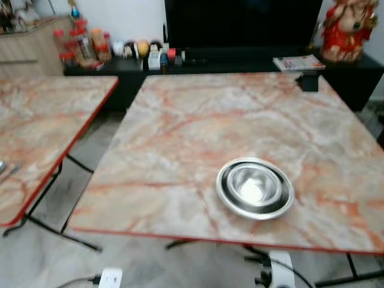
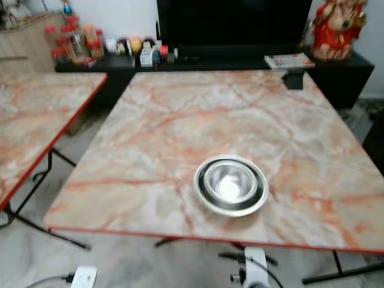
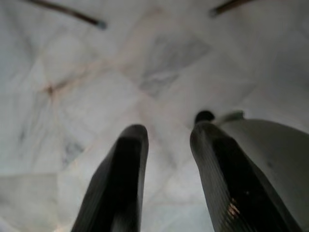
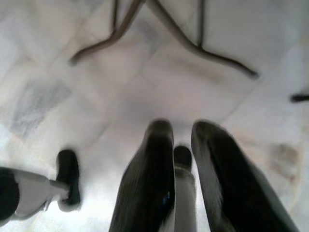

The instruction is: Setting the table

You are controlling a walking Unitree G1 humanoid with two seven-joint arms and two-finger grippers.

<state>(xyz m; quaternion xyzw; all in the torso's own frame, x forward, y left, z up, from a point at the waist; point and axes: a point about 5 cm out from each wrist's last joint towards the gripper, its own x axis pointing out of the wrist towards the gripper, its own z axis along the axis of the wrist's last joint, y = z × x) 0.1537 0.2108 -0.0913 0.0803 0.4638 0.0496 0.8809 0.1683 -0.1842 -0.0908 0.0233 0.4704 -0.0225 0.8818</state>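
A shiny steel bowl (image 1: pixel 254 185) sits in a wider steel plate (image 1: pixel 223 195) near the front edge of the marble-patterned table (image 1: pixel 198 120), slightly right of its middle. In the left wrist view my left gripper (image 3: pixel 169 130) hangs over the pale tiled floor, its black fingers apart and holding nothing. My right gripper (image 4: pixel 182 128) also hangs above the floor by the table legs (image 4: pixel 193 46), with a narrow gap between its fingers and nothing held.
A second marble table (image 1: pixel 42 120) stands to the left across a floor gap, with cutlery (image 1: pixel 6 171) at its edge. A small black object (image 1: pixel 309 82) sits at the far right of the main table. Behind is a dark console with bottles (image 1: pixel 84 45), a book (image 1: pixel 298 62) and a red figurine (image 1: pixel 348 27). A white part of my left arm hangs above the floor.
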